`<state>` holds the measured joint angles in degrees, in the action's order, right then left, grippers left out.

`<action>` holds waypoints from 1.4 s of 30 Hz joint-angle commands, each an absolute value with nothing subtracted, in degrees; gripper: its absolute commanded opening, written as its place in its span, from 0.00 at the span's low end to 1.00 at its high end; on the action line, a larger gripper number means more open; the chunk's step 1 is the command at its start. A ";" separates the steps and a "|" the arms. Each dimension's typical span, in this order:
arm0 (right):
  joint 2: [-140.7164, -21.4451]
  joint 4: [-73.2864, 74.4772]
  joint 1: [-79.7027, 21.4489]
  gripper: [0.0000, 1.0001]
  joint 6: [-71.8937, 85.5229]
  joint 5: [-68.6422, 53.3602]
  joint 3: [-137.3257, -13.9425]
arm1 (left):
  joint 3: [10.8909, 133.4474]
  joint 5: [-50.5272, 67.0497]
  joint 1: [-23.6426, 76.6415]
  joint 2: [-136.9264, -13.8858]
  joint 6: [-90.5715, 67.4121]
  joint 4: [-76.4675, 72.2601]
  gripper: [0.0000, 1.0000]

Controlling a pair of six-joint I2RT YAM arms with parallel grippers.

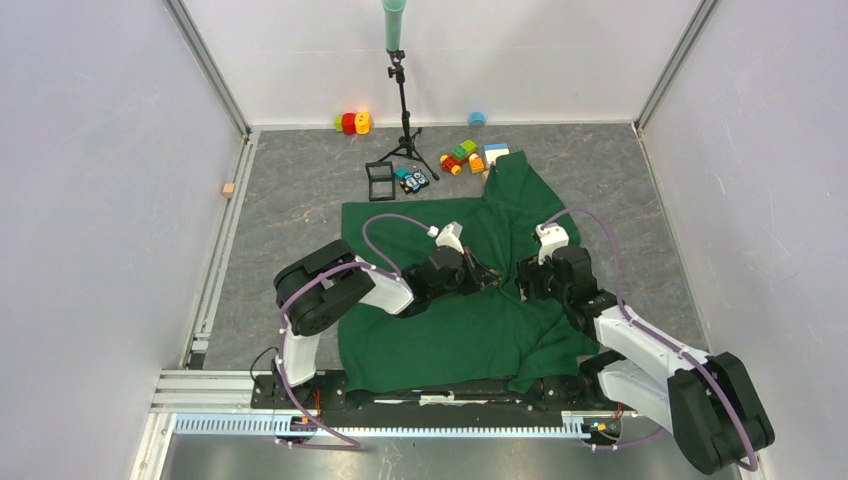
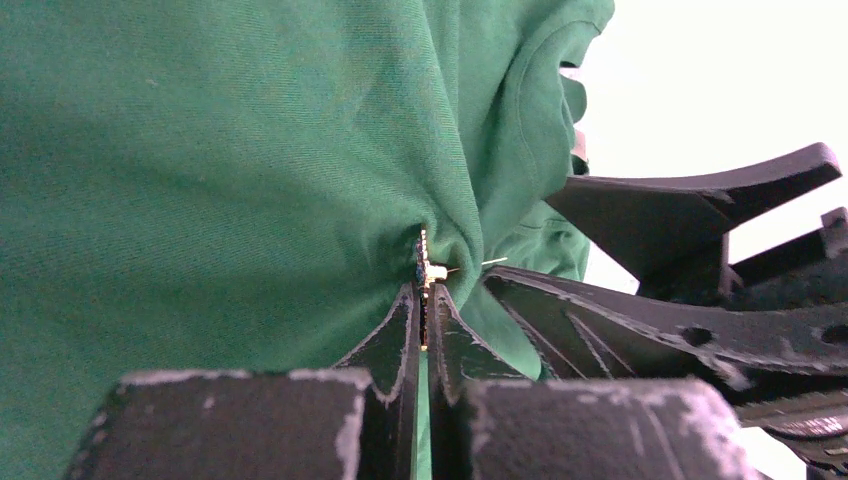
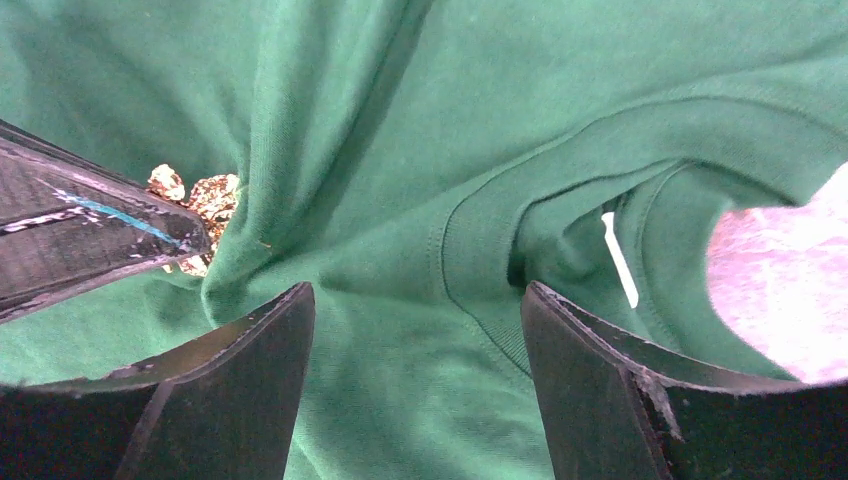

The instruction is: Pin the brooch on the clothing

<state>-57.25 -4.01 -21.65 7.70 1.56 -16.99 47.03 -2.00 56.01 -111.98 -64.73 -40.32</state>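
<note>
Step in hand: pinning. The left gripper (image 2: 424, 310) is clenched on the brooch (image 2: 423, 262), which is pressed into a gathered fold of the clothing (image 2: 200, 180) at its fingertips. A pin tip appears to show just beyond the fold. The right gripper (image 3: 415, 320) stands open and empty over the fabric, with the brooch to its left. Next, I judge, the pin needs fastening. Count: one brooch, one garment, two grippers.

White walls (image 1: 90, 200) on 3 sides, grey marbled tabletop (image 1: 290, 190), alu rail (image 1: 400, 428) at near edge.
</note>
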 commanded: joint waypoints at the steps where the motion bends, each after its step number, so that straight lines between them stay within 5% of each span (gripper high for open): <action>1: -59.70 -7.50 -21.42 0.80 10.58 0.44 -16.42 | 48.56 1.14 56.43 -112.59 -61.80 -44.08 0.02; 9: -63.49 -12.83 -20.99 0.79 11.85 -2.20 -15.69 | 48.21 1.43 56.41 -112.42 -60.66 -44.03 0.02; 20: -64.27 -14.67 -20.74 0.64 13.04 -11.86 -18.05 | 48.29 4.02 55.55 -111.92 -56.62 -42.02 0.02; 32: -62.61 -16.94 -20.74 0.40 8.11 -16.94 -16.10 | 47.93 17.21 51.89 -112.13 -48.33 -43.68 0.02; 42: -56.34 -16.63 -20.78 0.38 6.00 -21.74 -13.88 | 50.49 28.75 48.37 -111.97 -40.22 -38.72 0.02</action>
<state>-59.00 -14.55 -20.82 8.10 -18.61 -14.94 48.31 21.52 49.39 -112.03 -46.30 -38.98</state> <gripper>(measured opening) 0.381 0.042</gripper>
